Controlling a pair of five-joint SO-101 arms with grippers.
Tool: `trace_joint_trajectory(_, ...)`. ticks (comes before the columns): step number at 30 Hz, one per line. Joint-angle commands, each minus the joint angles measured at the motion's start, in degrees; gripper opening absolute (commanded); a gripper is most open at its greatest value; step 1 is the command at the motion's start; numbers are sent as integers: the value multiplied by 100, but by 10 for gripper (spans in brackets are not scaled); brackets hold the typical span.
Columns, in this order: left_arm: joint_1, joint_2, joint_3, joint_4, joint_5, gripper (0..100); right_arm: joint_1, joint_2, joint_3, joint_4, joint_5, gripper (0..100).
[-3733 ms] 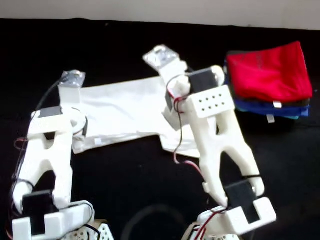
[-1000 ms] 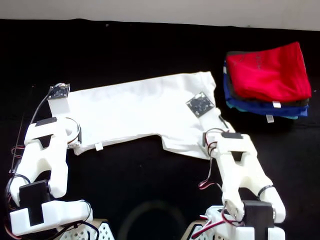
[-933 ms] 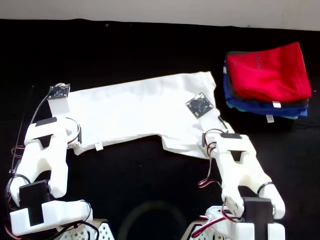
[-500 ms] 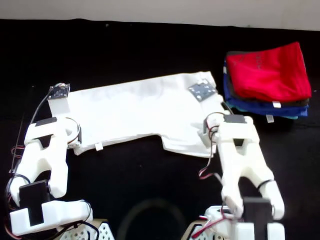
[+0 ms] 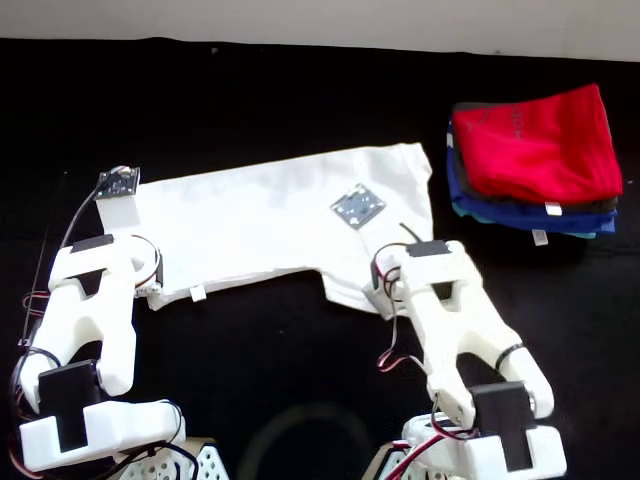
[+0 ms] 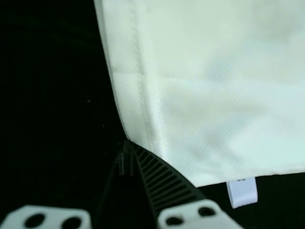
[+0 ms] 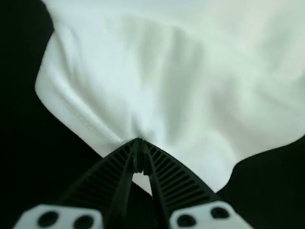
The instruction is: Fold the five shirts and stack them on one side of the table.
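My left claw point(image 6: 127, 151) is closed, pinching the hemmed corner of the flat white cotton shirt point(image 5: 250, 225), which spreads away from it toward my right claw point(image 7: 138, 145). That one is clamped on the shirt's near edge, with fabric bunching into folds at its tips. Beyond my right claw and off to its right sits the folded stack of shirts, red on top point(image 5: 535, 145), on the black table point(image 5: 250, 100).

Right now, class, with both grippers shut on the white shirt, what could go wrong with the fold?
The left gripper pinches the shirt only at its hem, so it may slip free on lifting. The right gripper holds bunched cloth, so the fold could crease. The stack lies close by; a swing might nudge it.
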Motion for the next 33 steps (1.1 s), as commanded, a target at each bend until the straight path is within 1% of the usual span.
trace_joint_trajectory(1, -92, -40, 4, -70, 35, 8, -127, -110, -40, 321, -79, 7)
trace_joint_trajectory(9, -92, -40, 4, -70, 35, 8, 75, -1077, -505, 444, -70, 18)
trace_joint_trajectory(11, -92, -40, 4, -70, 35, 8, 31, -1147, -558, 1007, -62, 83)
trace_joint_trajectory(13, -92, -40, 4, -70, 35, 8, -198, -1182, -549, 1499, -35, 184)
trace_joint_trajectory(14, -92, -40, 4, -70, 35, 8, -312, -1156, -523, 1684, 141, 231)
trace_joint_trajectory(15, -92, -40, 4, -70, 35, 8, -400, -1156, -505, 1798, 396, 252)
trace_joint_trajectory(17, -92, -40, 4, -70, 35, 8, -541, -1138, -479, 1877, 703, 238)
trace_joint_trajectory(20, -92, -40, 4, -70, 35, 8, -549, -1121, -453, 1719, 923, 213)
trace_joint_trajectory(23, -101, -40, 4, -70, 35, 8, -549, -1015, -426, 1516, 1099, 213)
trace_joint_trajectory(27, -101, -40, 4, -70, 35, 8, -549, -75, -549, 1437, 1099, 213)
trace_joint_trajectory(33, -101, -40, 4, -70, 35, 8, -532, 1543, -1341, 1262, 1073, 211)
